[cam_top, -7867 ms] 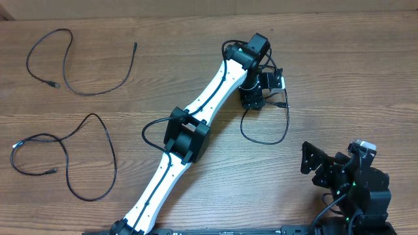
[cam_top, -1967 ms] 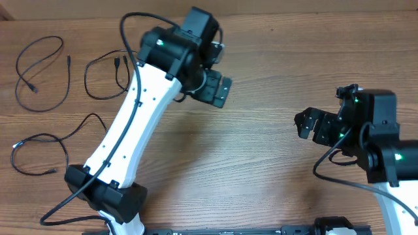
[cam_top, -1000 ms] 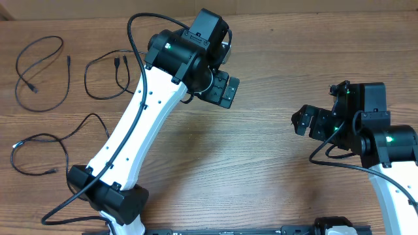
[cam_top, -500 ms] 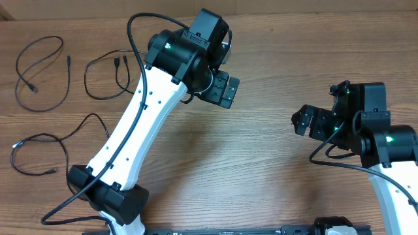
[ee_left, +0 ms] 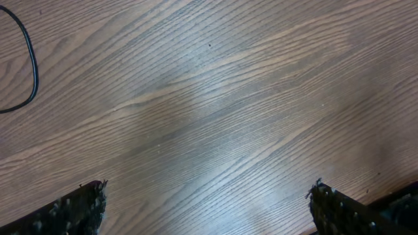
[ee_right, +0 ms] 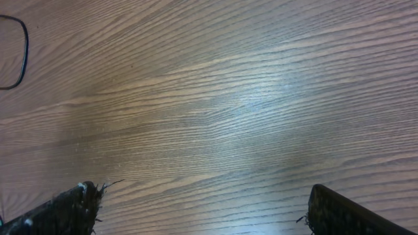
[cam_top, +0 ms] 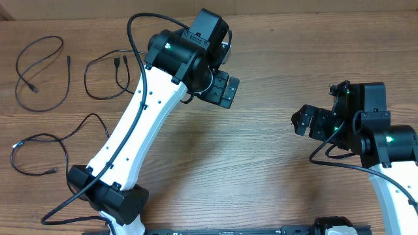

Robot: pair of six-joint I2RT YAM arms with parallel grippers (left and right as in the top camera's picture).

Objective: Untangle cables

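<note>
Three black cables lie apart on the left of the wooden table in the overhead view: one loop at the far top left [cam_top: 18,68], one beside it [cam_top: 87,81], and one at the lower left [cam_top: 39,136], partly behind the left arm. My left gripper [cam_top: 222,89] is open and empty above bare wood at the upper middle. Its wrist view shows wide-open fingers [ee_left: 206,196] and a bit of cable [ee_left: 31,59] at the top left. My right gripper [cam_top: 307,122] is open and empty at the right. Its wrist view [ee_right: 202,196] shows a cable loop [ee_right: 25,49] at the far left edge.
The white left arm [cam_top: 130,137] stretches diagonally from the front edge to the upper middle, passing close to the lower left cable. The right arm's black body [cam_top: 379,137] stands at the right edge.
Nothing has moved in the last second. Since 7.9 s ago the cable from the centre right has come to lie at the upper left, and both arms have shifted.
</note>
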